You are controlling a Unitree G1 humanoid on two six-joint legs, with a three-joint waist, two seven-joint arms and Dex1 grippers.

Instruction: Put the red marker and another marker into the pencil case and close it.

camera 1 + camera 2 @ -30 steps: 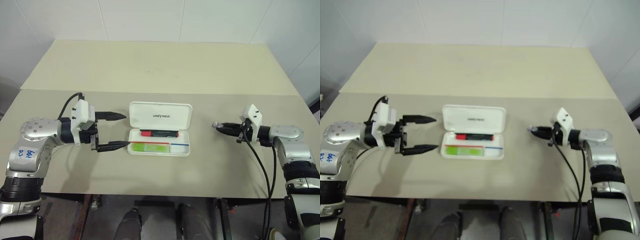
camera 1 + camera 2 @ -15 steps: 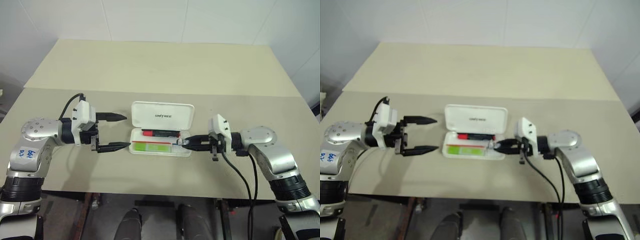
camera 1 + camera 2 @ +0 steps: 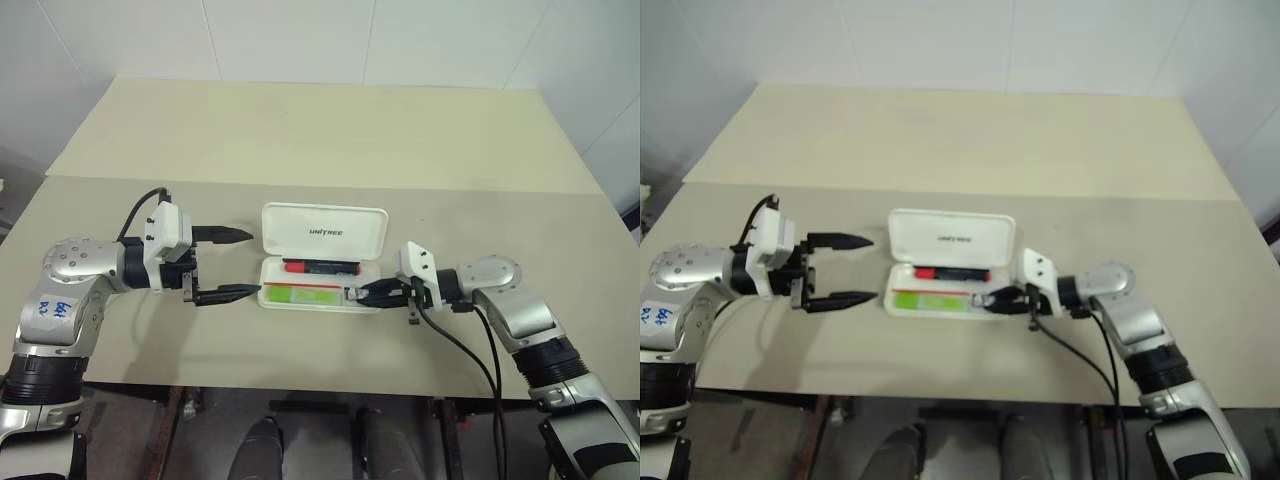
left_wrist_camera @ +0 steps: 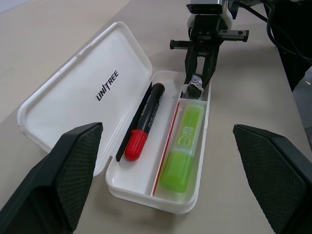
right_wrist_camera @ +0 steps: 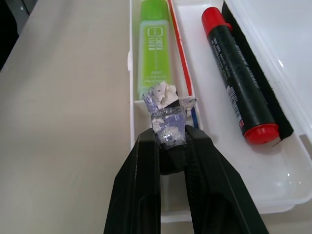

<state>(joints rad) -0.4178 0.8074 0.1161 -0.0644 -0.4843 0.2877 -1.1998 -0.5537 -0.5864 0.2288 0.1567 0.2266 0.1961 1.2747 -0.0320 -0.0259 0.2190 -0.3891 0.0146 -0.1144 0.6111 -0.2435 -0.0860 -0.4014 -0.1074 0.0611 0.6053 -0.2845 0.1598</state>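
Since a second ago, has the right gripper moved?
Yes. The right gripper, shut on a crumpled scrap, swung in toward the robot's left and now sits at the pencil case's right end.

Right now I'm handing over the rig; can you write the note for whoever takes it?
Left tool: open, holding nothing, beside the pencil case's left end.
Right tool: shut on a small crumpled silver-black object, tips over the tray's right end.
Red marker and green highlighter both lie in the tray, in separate compartments.
Done: both markers are in.
Left: close the lid, which stands open.
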